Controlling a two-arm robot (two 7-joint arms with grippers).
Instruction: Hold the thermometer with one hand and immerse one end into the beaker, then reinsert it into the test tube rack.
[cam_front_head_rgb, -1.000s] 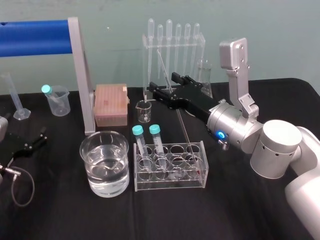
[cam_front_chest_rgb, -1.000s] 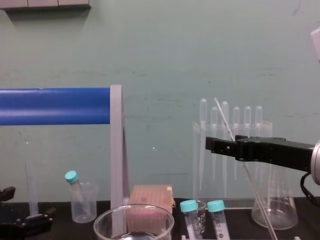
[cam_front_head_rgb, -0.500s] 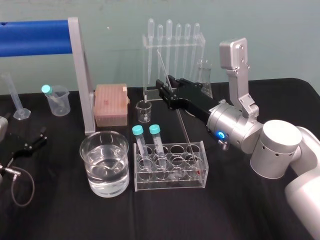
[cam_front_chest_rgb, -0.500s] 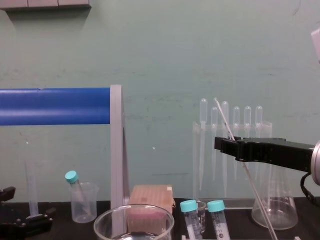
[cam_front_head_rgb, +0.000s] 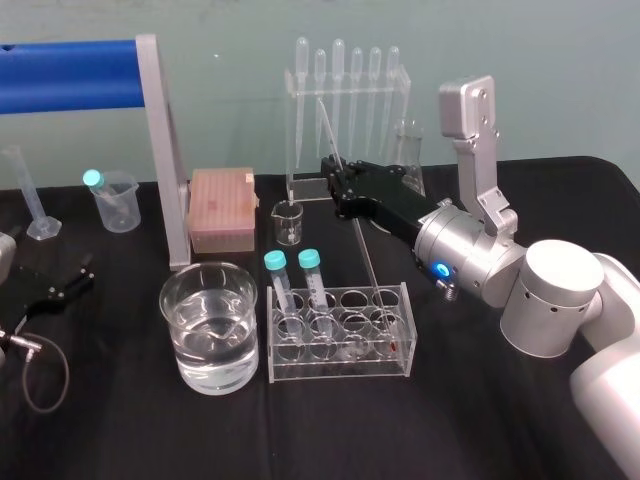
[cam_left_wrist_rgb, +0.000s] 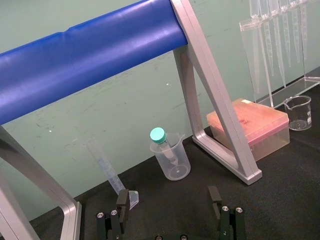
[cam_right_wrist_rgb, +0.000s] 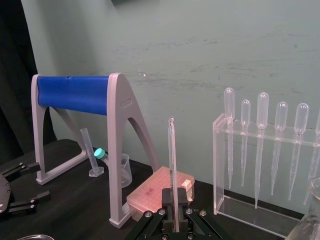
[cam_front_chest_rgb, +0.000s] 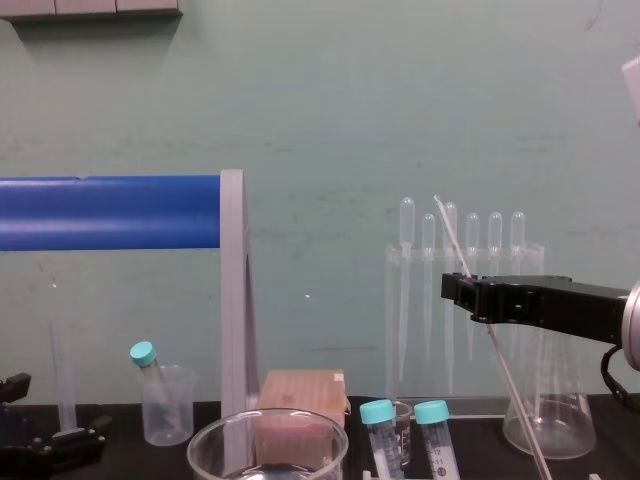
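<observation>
Head view first: right claw is clenched on the thermometer partway up. The thermometer leans back, and its lower end is down in the right end of the test tube rack. The beaker, with water in it, sits just left of the rack, apart from the thermometer. Left claw is held above the black surface at far left.

Chest view: the thermometer slants above and below the right claw.

Right wrist view: both fingers are pinching the glass.

Left wrist view: left claw is spread wide, gripping nothing.
</observation>
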